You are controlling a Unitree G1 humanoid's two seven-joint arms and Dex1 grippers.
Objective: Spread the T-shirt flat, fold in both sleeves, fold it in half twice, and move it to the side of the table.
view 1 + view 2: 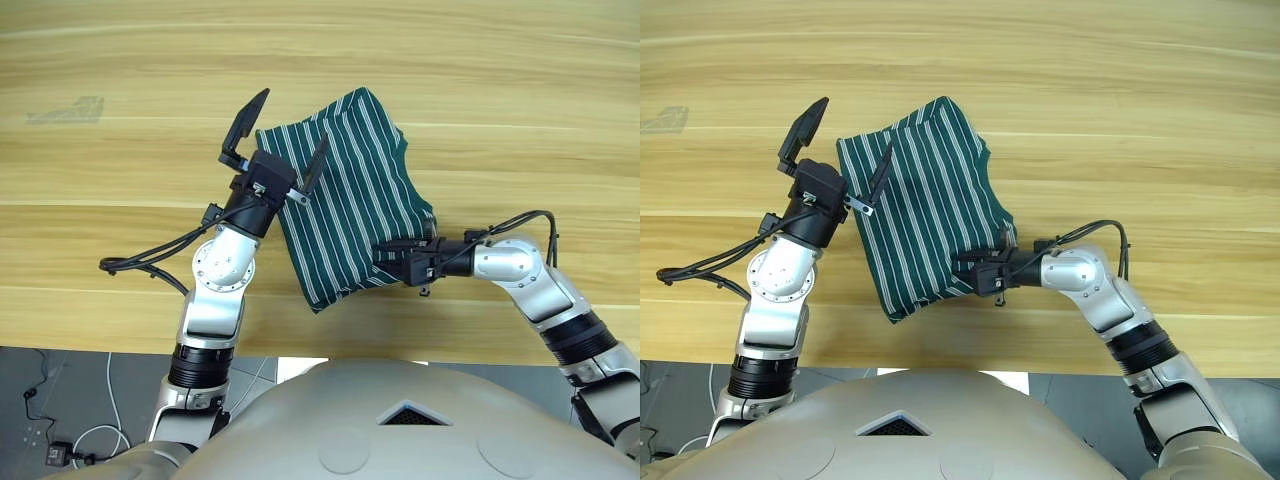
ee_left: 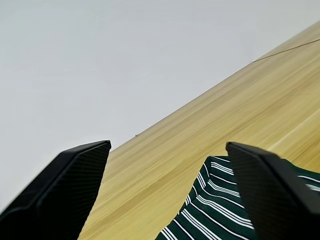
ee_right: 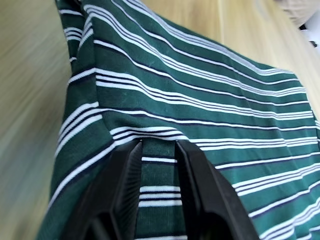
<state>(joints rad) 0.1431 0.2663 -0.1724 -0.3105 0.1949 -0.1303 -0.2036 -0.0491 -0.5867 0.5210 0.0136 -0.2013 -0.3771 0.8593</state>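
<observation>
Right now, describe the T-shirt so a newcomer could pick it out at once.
On the light wooden table, look near the front edge, between the robot's two arms. The T-shirt lies there folded into a rough square, the open left gripper at its far left corner, the right gripper shut on its near right edge. It is the only cloth: dark green with thin white stripes.

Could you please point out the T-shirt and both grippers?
T-shirt (image 1: 345, 200), left eye view, cloth's middle.
left gripper (image 1: 297, 114), left eye view, between fingertips.
right gripper (image 3: 159, 150), right wrist view, between fingertips.
</observation>
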